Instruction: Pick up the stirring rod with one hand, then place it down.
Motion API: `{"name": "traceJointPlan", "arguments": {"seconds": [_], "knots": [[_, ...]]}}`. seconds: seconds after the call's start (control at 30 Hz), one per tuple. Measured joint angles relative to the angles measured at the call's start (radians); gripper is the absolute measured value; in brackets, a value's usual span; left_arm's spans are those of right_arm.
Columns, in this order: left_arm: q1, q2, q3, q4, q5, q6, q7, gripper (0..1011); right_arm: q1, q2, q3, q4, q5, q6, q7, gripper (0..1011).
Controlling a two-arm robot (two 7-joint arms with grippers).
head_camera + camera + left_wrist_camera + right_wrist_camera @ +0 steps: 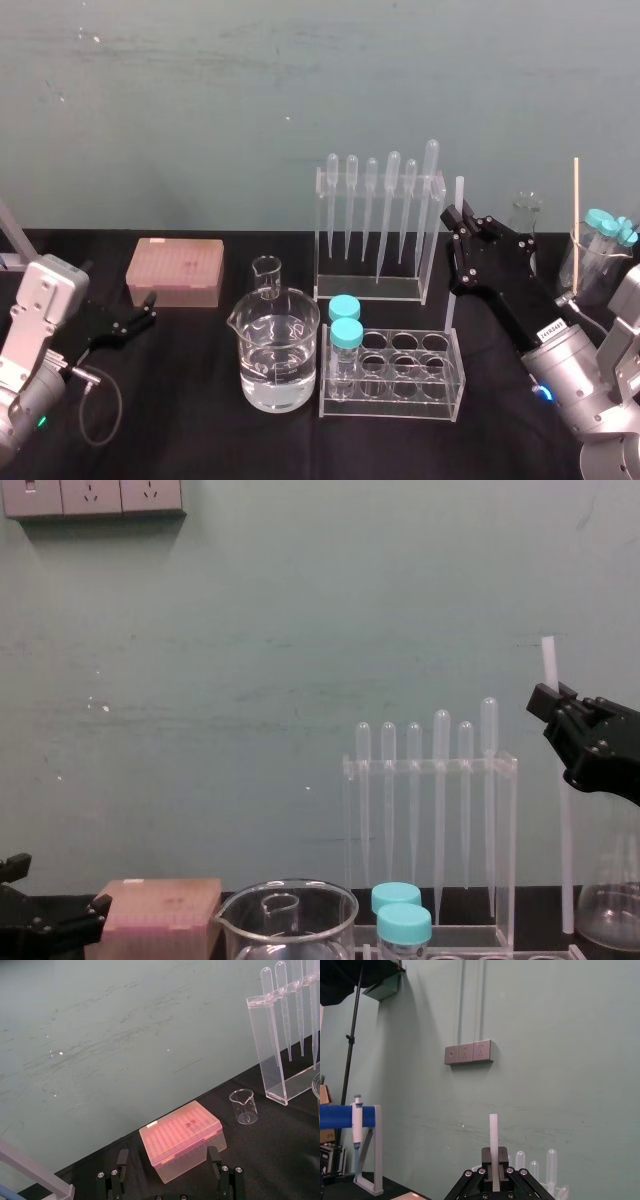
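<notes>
Closest to the lens in the right wrist view is the right pincer (493, 1160), closed on the stirring rod (493, 1132), which stands straight up from between its fingers. In the head view the rod is upright at about 3 o'clock from the pipette rack (378, 290), just beside its end wall. The pincer is clamped high on the rod. The lower length runs down behind the tube rack (392, 378), which sits at 7 o'clock from the grip. A flask (598, 262) stands near at 3 o'clock. I cannot tell whether the rod's lower tip is clear of the counter (180, 400).

The grasp looks done, so what is left is probably the carry and set-down. Since the grip is well above the middle, the long lower part may swing, so move slowly. Lift until the tip can pass over the tube rack before any sideways travel, and avoid the pipette rack wall and the flask. The bare counter at 6 o'clock from the tube rack seems the safest landing: tilt the rod flat, touch it down, then release.

The left pincer (148, 308) rests open at 9 o'clock, beside the pink box (175, 270), idle.
</notes>
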Motion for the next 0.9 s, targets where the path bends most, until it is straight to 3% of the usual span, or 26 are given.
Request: {"name": "traceJointPlan", "arguments": {"seconds": [0.9], "knots": [[0.0, 0.0, 0.0, 0.0, 0.0, 0.0, 0.0, 1000, 0.0, 0.0, 0.0, 0.0, 0.0, 0.0, 0.0, 66]]}}
